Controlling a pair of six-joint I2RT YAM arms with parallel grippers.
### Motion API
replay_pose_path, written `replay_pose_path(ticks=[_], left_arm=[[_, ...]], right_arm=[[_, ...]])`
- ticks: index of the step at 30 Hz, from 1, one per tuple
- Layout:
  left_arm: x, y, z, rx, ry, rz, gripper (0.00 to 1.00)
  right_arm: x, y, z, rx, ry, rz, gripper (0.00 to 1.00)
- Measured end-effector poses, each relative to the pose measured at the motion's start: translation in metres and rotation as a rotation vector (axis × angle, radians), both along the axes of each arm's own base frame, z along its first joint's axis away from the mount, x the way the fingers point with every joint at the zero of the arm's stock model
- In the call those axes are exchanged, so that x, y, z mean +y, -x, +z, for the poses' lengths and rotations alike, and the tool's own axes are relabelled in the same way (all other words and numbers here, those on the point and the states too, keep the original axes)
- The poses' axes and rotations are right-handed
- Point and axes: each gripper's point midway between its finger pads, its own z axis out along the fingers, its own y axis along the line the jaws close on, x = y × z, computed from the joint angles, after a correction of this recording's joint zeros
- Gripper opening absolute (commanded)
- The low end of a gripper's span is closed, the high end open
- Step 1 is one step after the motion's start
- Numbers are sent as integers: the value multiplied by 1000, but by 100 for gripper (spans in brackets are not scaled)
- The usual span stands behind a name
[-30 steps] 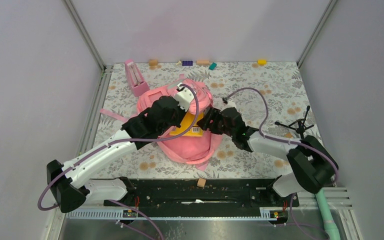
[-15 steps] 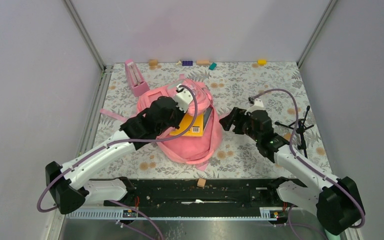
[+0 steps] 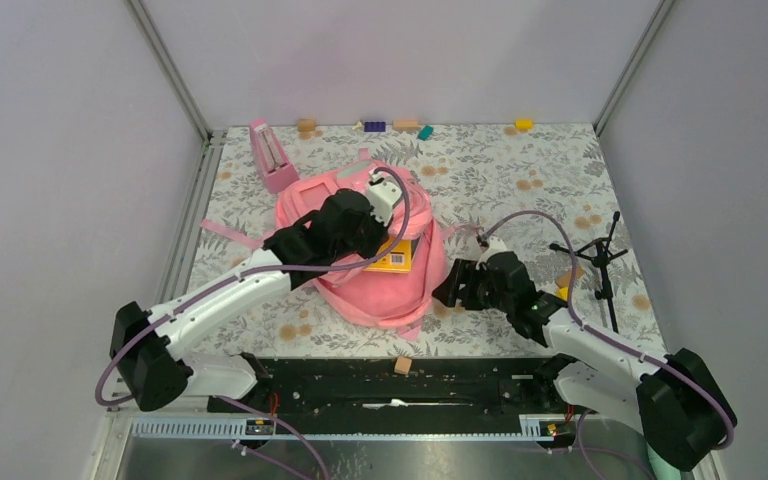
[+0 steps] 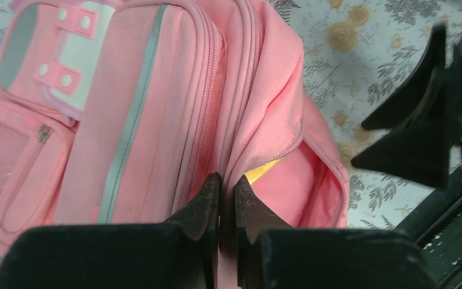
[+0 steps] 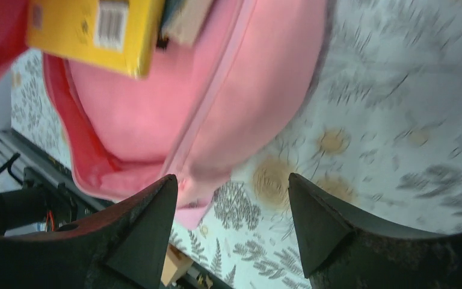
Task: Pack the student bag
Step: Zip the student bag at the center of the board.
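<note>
The student bag (image 3: 385, 295), a soft pink backpack, lies in the middle of the table with its main compartment open. A yellow book (image 3: 393, 257) sits inside the opening. My left gripper (image 3: 392, 228) is shut on the fabric rim of the opening; the left wrist view shows the pink fabric pinched between the fingertips (image 4: 227, 188), with the bag's front pockets (image 4: 66, 90) to the left. My right gripper (image 3: 450, 288) hovers open at the bag's right side. In the right wrist view its jaws (image 5: 231, 180) hold nothing, beside the bag's lower right edge (image 5: 234, 96).
A small pink metronome-shaped object (image 3: 272, 155) stands at the back left. Small coloured blocks (image 3: 400, 125) line the back edge. A black tripod (image 3: 600, 255) stands at the right. A wooden block (image 3: 402, 366) lies near the front rail.
My right gripper left the bag's opening, swung out to the right, then came back lower beside the bag's near right side. The left gripper shifted slightly right, still gripping the rim.
</note>
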Motion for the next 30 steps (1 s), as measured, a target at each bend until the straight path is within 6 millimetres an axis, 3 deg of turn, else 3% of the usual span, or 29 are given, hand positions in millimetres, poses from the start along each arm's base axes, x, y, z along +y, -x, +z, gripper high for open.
replay_pose_path(ticks=[4,11,15,18,19,20,22,23,24,30], left_arm=[[-14,-3,-5,38,50,8,0],[-25,-8,-3,56,161,52,0],[-29,-5,-11,89,207,65,0],[-31,-5,-11,98,227,75,0],[-31,-5,-10,98,236,78,8],[-31,-5,-11,101,245,83,28],[-31,-4,-10,105,261,88,81],[-31,-2,-9,103,270,77,94],[-33,1,-4,103,295,69,98],[-19,22,32,26,423,24,99]], right_arm=[[12,28,-26,102,-44,10,75],[25,35,-34,170,-189,-62,77],[32,25,-25,153,-252,-87,67],[37,19,-28,161,-272,-99,49],[39,18,-30,165,-277,-104,40],[40,15,-32,169,-284,-114,29],[42,12,-36,177,-296,-132,11],[43,10,-36,185,-311,-141,4],[44,9,-36,185,-319,-145,0],[39,0,-23,157,-376,-188,0]])
